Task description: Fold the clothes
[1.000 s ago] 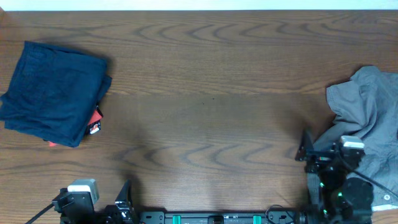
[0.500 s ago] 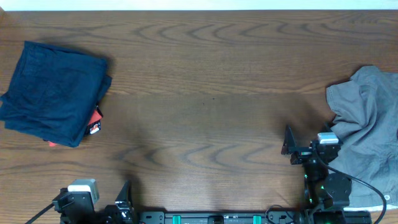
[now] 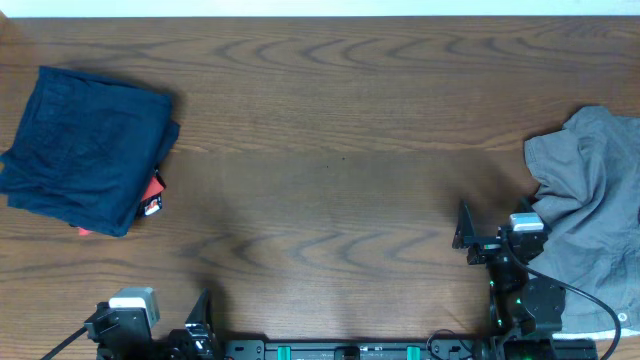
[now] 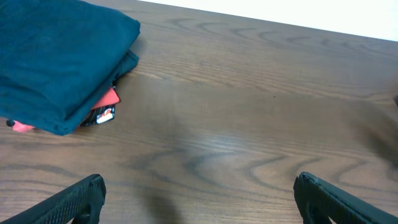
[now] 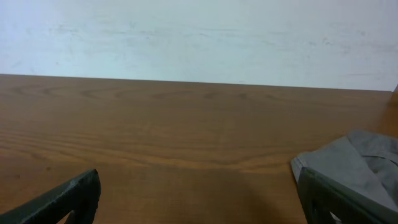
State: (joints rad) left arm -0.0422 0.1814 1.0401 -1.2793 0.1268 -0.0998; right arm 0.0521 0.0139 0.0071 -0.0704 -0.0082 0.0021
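Note:
A folded dark blue garment [image 3: 88, 150] lies at the far left of the table, with a red tag [image 3: 152, 195] at its near edge; it also shows in the left wrist view [image 4: 59, 62]. A crumpled grey garment [image 3: 590, 200] lies at the right edge, and its corner shows in the right wrist view [image 5: 354, 165]. My right gripper [image 3: 480, 238] is open and empty just left of the grey garment, its fingers spread wide in the right wrist view [image 5: 199, 202]. My left gripper [image 4: 199, 199] is open and empty near the front left edge, apart from the blue garment.
The wooden table [image 3: 330, 150] stretches between the two garments. A pale wall [image 5: 199, 37] stands behind the table's far edge. The arm bases [image 3: 350, 350] sit along the front edge.
My right gripper moved left, off the grey garment's edge, between one second and half a second ago. Since then nothing has moved. The left arm stayed still.

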